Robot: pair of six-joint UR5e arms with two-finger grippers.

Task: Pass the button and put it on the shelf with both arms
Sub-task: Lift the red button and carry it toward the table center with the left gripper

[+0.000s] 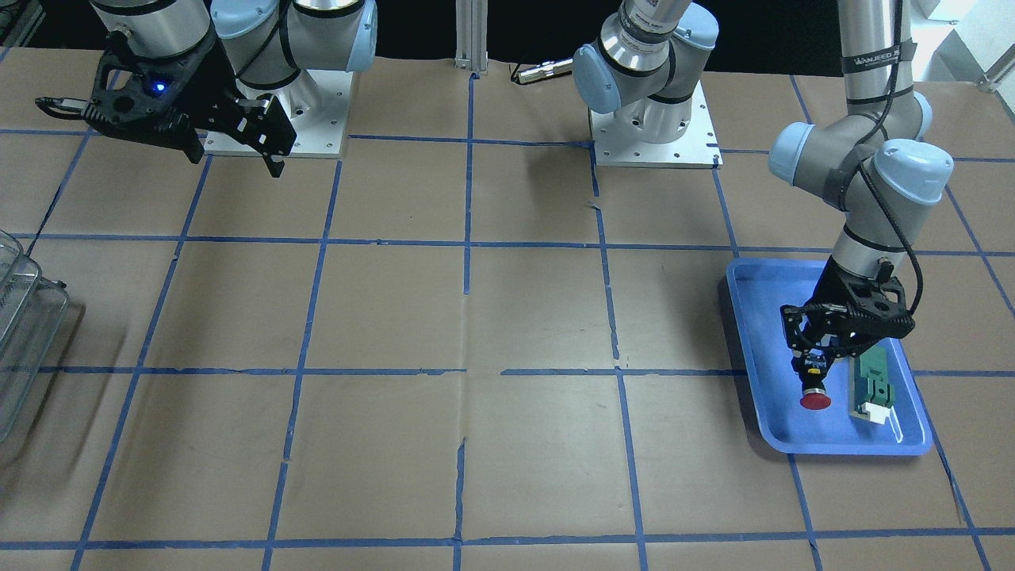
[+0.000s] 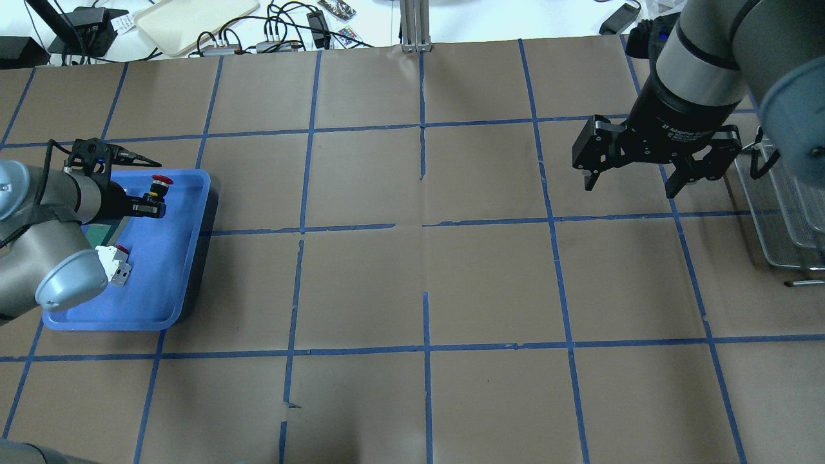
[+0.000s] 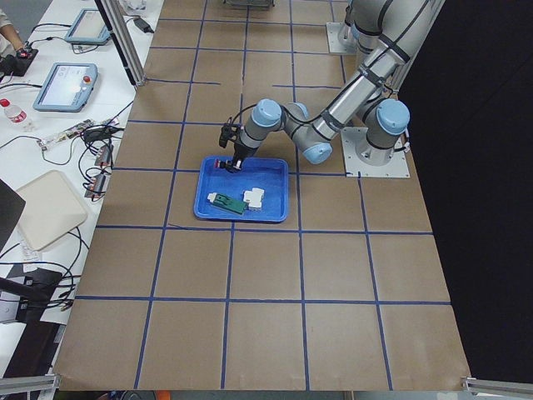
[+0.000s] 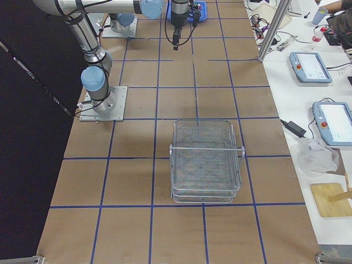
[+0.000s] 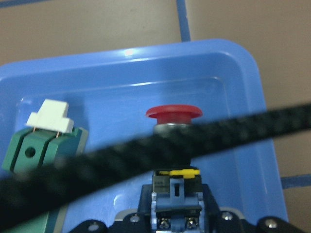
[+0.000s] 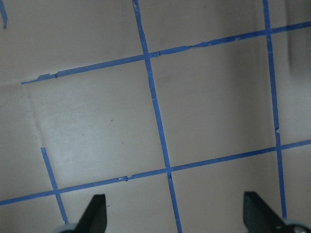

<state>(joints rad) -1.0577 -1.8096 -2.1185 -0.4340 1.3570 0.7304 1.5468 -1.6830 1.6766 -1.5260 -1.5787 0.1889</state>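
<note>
Left gripper (image 1: 813,366) clamps the button (image 1: 814,396) by its rear end, with its fingers closed on the yellow-and-blue part behind the black body and the red mushroom cap pointing away from the wrist. The button is over the blue tray (image 1: 745,349), toward the side away from the robot's base. These views do not show whether its cap touches the tray floor. Beside it in the same tray lies a green part (image 1: 872,387) with a white block (image 1: 875,412) at its end, both apart from the button. The tray rests at the robot's left end of the table (image 1: 381,317), which is covered in brown paper and ruled into squares by blue tape.

Across the table, the right gripper (image 2: 630,189) hangs above the paper with its two fingers spread wide, and its wrist camera looks down on taped squares. The shelf (image 4: 206,159), a stacked rack of silvery wire baskets, stands at the robot's right end, near the right gripper and well apart from the tray and the button. Operators' tablets (image 4: 311,67) lie on the white bench (image 4: 297,104) along the table's far side.
</note>
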